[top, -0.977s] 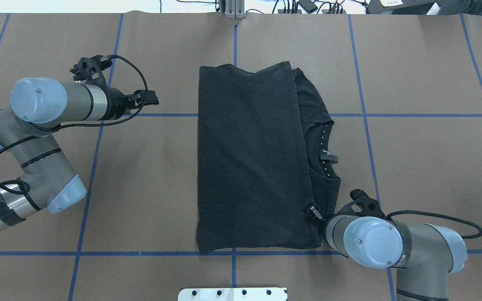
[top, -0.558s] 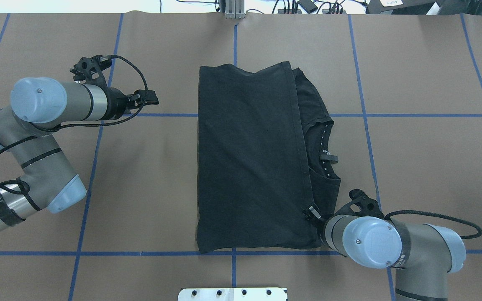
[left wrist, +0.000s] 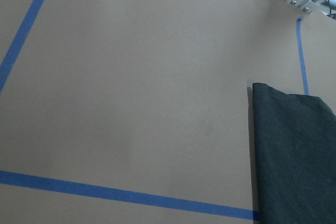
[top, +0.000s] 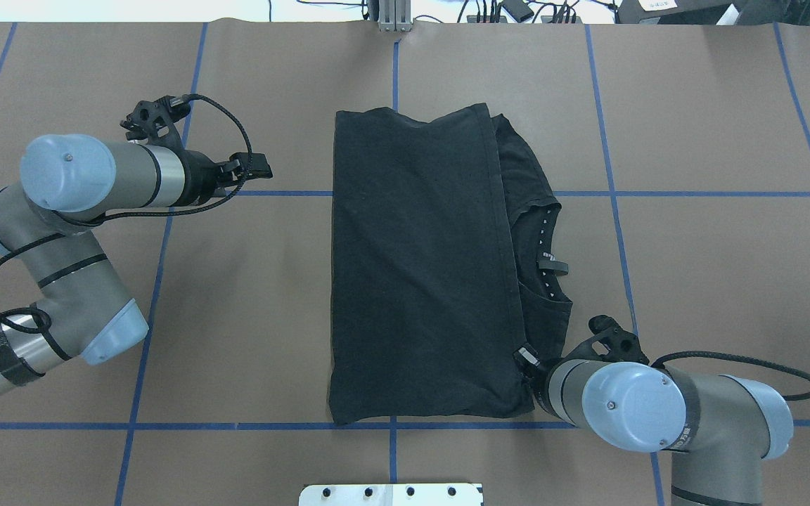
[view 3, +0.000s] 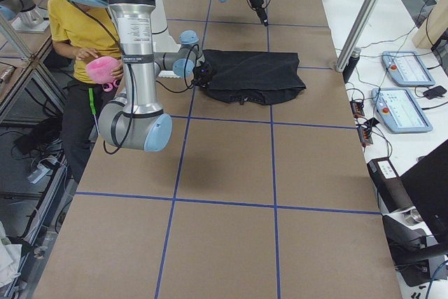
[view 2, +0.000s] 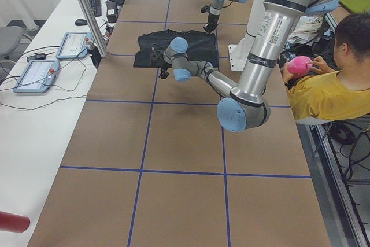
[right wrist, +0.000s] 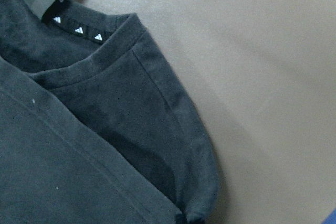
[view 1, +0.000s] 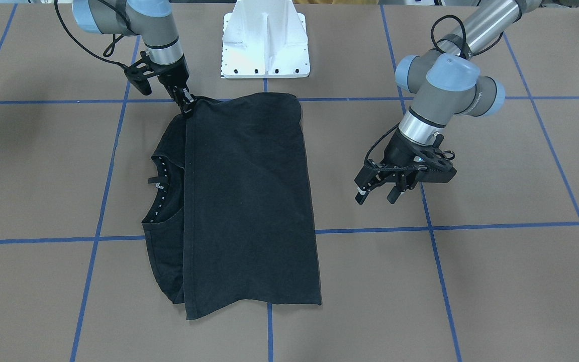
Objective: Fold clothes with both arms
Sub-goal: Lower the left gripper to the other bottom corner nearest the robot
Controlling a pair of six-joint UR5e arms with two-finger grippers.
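You are seeing the white pedestal base (top: 391,494) nearest. Just beyond, the right end effector (top: 526,356) is gripping the near right corner of the T-shirt (top: 419,267). The folded T-shirt is lying mid-way on the bench (top: 714,246), long axis running near to far, collar (top: 543,235) pointing right. Farther, well left, the left end effector (view 1: 375,196) is hanging wide open.

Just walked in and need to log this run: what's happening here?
Two robot arms are folding a black T-shirt on the brown table. It lies folded over itself, collar showing along one edge. The right end effector sits at the top layer's corner nearest the robot, gripping it. The left end effector hangs open, clear of the shirt.
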